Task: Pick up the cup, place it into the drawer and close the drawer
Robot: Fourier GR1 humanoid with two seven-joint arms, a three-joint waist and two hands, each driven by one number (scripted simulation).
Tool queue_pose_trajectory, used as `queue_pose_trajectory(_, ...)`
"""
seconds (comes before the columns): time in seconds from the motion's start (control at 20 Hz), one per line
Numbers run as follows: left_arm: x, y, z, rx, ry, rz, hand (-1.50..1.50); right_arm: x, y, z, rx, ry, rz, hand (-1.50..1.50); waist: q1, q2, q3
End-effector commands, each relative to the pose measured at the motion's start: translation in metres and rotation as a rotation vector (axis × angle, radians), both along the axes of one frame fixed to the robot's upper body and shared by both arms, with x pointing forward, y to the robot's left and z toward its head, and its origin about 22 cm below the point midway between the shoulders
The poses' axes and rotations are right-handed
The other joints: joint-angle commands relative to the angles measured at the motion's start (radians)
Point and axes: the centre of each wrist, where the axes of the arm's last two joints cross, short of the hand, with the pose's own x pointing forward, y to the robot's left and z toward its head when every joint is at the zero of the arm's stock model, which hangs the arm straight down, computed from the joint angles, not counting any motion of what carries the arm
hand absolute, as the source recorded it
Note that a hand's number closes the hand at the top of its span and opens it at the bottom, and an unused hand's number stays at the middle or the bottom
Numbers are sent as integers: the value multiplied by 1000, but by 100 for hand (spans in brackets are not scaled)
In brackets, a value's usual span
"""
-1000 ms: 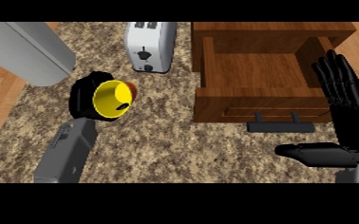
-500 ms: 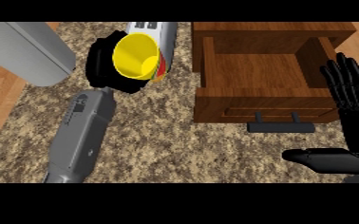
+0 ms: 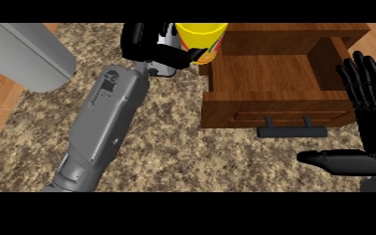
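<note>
I carry the cup (image 3: 202, 34) in my left hand (image 3: 155, 50), fingers curled round it, at the open drawer's (image 3: 272, 77) left rear corner; next, I think, it must go right and down inside.

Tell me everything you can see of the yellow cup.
The cup is bright yellow and smooth, like plastic, with a small red and green mark on its right side. Its top is cut off by the view's upper edge. The left hand holds it, black fingers and thumb curled round its left side. It shows over the open wooden drawer's back left corner, not yet inside.
</note>
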Motion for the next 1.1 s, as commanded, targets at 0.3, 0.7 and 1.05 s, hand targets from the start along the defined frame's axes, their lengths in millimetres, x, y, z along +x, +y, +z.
queue_pose_trajectory(0.3, 23, -53, 37, 40, 116, 10, 150, 1, 10, -3, 5, 3, 10, -150, -17, 7, 0)
queue_pose_trajectory(0.7, 25, -70, 7, 96, 171, 49, 150, 7, 5, 14, -8, -33, 44, -150, -35, 9, 0)
queue_pose_trajectory(1.05, 25, -83, 3, 168, 218, 73, 150, 4, -4, 13, 4, -27, 59, -150, -68, 15, 1)
